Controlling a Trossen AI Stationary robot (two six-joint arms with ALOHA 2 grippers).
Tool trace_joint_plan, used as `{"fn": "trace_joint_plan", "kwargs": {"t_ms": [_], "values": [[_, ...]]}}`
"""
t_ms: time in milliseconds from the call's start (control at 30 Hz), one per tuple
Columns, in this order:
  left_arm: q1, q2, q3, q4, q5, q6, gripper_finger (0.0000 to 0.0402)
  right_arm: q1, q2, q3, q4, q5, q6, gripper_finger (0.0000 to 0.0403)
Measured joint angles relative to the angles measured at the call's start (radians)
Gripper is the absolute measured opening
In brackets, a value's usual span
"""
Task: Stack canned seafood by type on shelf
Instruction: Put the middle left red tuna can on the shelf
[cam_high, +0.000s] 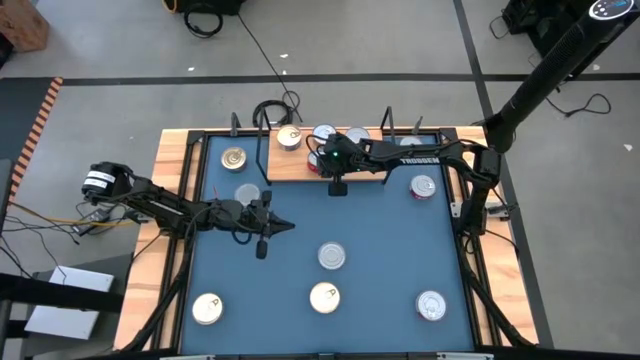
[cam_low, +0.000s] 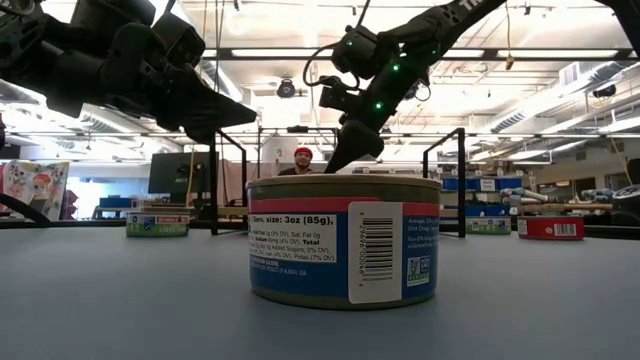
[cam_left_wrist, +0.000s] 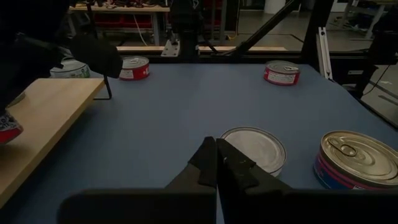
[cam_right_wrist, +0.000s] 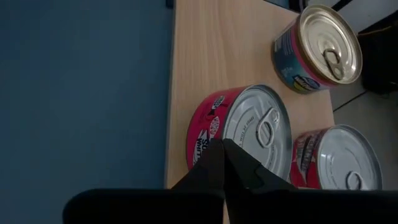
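On the shelf (cam_high: 300, 166), four cans (cam_right_wrist: 255, 134) sit.

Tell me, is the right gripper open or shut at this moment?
Shut. In the right wrist view, the right gripper has its two dark fingers pressed together with no gap, above a red-sided can on the shelf.

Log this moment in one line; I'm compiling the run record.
left fingers: shut, above table | right fingers: shut, over red-sided can on shelf | held: nothing
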Motion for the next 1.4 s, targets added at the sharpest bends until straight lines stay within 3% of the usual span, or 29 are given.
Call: {"fn": "trace_joint_plan", "kwargs": {"t_ms": [233, 400, 767, 933, 1167, 1400], "values": [[0.0, 0.0, 0.0, -0.001, 0.0, 0.0, 0.0001, -0.005, 0.0, 0.0, 0.0, -0.008, 0.0, 0.0016], [0.0, 0.0, 0.0, -0.003, 0.0, 0.0, 0.0001, -0.004, 0.0, 0.0, 0.001, -0.004, 0.0, 0.0048], [0.0, 0.0, 0.0, -0.007, 0.0, -0.001, 0.0001, 0.018, -0.012, 0.006, -0.008, 0.149, 0.001, 0.0124], [0.0, 0.0, 0.0, -0.01, 0.0, -0.001, 0.0001, 0.063, -0.066, 0.009, -0.013, 0.173, -0.001, 0.0108], [0.0, 0.0, 0.0, -0.015, 0.0, -0.022, 0.0001, 0.104, -0.112, 0.009, -0.005, 0.173, 0.003, 0.0012], [0.002, 0.0, 0.0, -0.012, 0.0, -0.019, 0.0001, 0.101, -0.117, -0.061, 0.105, 0.136, 0.06, 0.0006]]}}
